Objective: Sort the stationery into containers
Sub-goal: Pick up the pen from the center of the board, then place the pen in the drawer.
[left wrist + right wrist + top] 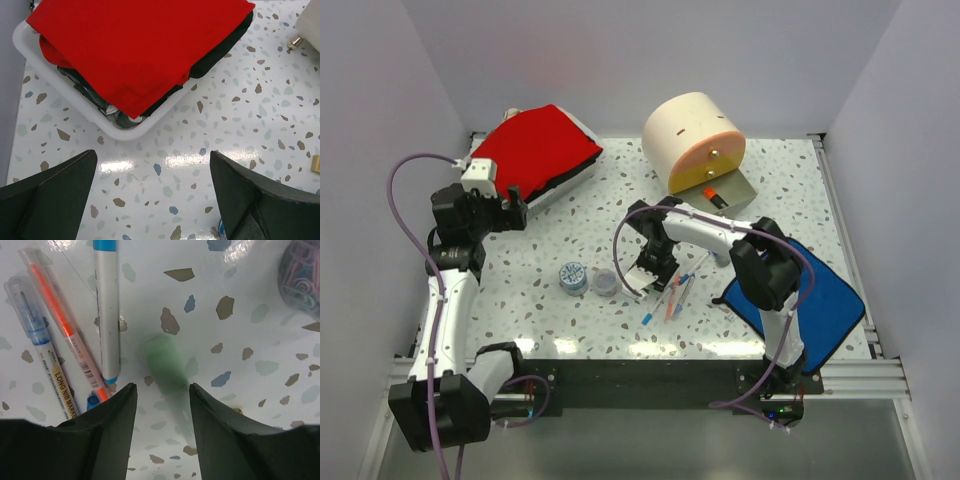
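My right gripper (650, 268) hangs low over the stationery at mid-table. In its wrist view the jaws (162, 386) stand apart around a blurred pale green marker (162, 360), with no clear contact. Thin pens (106, 305) lie just left of it, also seen from above (670, 295). The blue-patterned round tub (574, 276) and the clear tub of paper clips sit to the left. The cream drum (693, 140) has an open drawer (730, 192) holding an orange-black highlighter (712, 193). My left gripper (515, 212) is open and empty beside the white case with the red top (535, 150), which also shows in its wrist view (90, 107).
A flat blue cloth (810, 295) lies at the front right under my right arm. A tiny tan cube (315, 164) sits at the right edge of the left wrist view. Grey walls close in the table on three sides.
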`<state>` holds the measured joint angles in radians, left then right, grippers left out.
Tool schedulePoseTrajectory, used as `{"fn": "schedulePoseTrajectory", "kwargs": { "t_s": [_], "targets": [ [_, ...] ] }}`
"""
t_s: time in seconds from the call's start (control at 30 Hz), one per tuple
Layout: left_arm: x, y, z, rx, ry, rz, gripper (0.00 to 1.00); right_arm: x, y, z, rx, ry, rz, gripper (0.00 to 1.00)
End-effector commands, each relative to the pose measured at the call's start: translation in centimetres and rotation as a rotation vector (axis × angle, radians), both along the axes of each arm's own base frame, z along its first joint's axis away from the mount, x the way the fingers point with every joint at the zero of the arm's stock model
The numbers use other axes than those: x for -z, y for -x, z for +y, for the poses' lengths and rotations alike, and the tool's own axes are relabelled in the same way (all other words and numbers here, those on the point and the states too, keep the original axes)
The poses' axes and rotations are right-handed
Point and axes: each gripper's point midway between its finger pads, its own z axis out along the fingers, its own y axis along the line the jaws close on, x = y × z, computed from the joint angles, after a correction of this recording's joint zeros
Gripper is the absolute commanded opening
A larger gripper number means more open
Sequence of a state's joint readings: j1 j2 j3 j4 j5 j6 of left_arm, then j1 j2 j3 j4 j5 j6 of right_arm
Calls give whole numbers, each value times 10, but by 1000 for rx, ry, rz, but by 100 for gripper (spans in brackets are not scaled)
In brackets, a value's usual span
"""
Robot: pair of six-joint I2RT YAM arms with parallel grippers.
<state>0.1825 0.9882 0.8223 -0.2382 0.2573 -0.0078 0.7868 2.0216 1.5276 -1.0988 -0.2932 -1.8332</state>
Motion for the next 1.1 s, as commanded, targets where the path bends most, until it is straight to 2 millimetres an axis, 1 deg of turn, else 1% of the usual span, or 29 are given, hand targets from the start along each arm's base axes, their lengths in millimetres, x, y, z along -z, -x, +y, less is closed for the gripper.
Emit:
{"fn": "schedulePoseTrajectory", "kwargs": {
  "t_s": [0.0,0.07,0.1,0.13,0.17,0.2,0.27,0.3,0.33,0.4,0.47,0.53,0.57,0.67,0.73,0.77,0.8,0.83,0.87,0.9,0.97,1.0,1.03,1.07],
  "targets": [
    [-11,1,4,-19,13,-24,100,2,-14,12,-31,-11,-49,49],
    [-10,1,5,-23,18,-18,100,5,-16,14,-28,-5,-52,49],
    [-9,1,5,-24,21,-16,100,9,-16,14,-28,5,-49,48],
    [-10,2,5,-23,24,-16,100,12,-15,14,-30,14,-48,46],
    [-9,1,7,-28,25,-15,100,13,-17,12,-29,25,-52,42],
    [-9,1,6,-27,30,-15,100,17,-16,10,-29,43,-46,28],
    [-9,1,7,-28,32,-16,100,15,-16,9,-17,51,-43,14],
    [-10,0,7,-28,32,-21,100,14,-15,7,-10,54,-35,8],
    [-11,0,6,-26,34,-27,100,6,-15,9,-5,44,-46,0],
    [-14,-1,6,-19,37,-36,100,-10,-19,9,45,26,-65,0],
    [-17,-4,5,-12,37,-53,100,-42,-26,13,97,-29,-102,0],
    [-20,-7,2,3,42,-71,100,-66,-34,13,149,-71,-128,0],
    [-20,-9,2,5,44,-74,100,-90,-40,14,190,-115,-164,0],
    [-24,-15,0,16,63,-88,100,-123,-60,4,291,-155,-237,0],
    [-27,-19,-3,28,77,-96,100,-131,-78,-12,358,-141,-279,0],
    [-26,-21,-4,33,81,-92,100,-135,-84,-16,399,-149,-289,0],
    [-28,-22,-4,37,85,-95,100,-136,-97,-28,449,-152,-298,0],
    [-28,-23,-5,41,86,-96,100,-137,-103,-34,477,-153,-304,0],
    [-27,-24,-4,41,88,-91,100,-136,-110,-43,508,-138,-314,0],
    [-26,-25,-5,42,90,-89,100,-132,-121,-57,544,-117,-320,0],
    [-27,-26,-4,40,94,-90,100,-131,-135,-68,592,-128,-325,0],
    [-27,-27,-5,38,99,-90,100,-131,-145,-81,629,-124,-330,0],
    [-26,-27,-5,39,102,-87,100,-122,-150,-87,640,-100,-319,0],
    [-24,-27,-5,38,111,-82,100,-124,-155,-90,639,-97,-326,0]
  ]
}}
